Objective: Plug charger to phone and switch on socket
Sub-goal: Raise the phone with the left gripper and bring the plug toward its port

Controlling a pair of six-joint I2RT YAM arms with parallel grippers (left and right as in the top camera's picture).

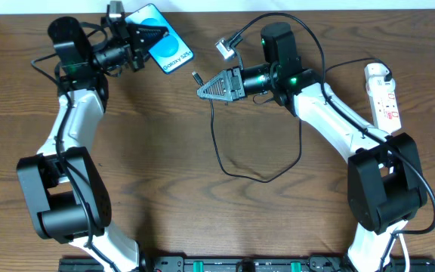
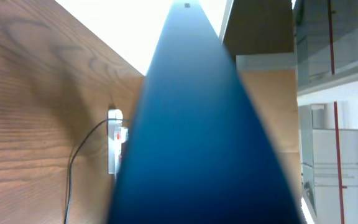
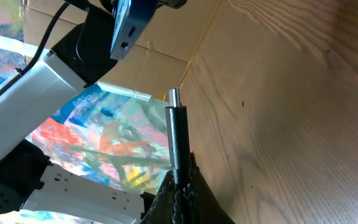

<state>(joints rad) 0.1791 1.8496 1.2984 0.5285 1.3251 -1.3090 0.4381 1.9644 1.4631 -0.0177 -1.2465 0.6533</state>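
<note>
- Your left pincer (image 1: 145,35) is clamped on the phone (image 1: 166,47) at the far left, and the phone appears lifted off the bench (image 1: 202,227).
- Your right pincer (image 1: 204,88) is clamped on the charger (image 3: 178,143) just behind its plug, with the tip bare and near the phone but not touching it.
- Line the plug up with the port on the phone's edge. Close in slowly and push straight, without twisting.
- The socket (image 1: 382,94) lies at the far right, well apart, and its switch is yet to be pressed.
- The screen reads "Galaxy S25+". The socket's red marks are too small to read.
</note>
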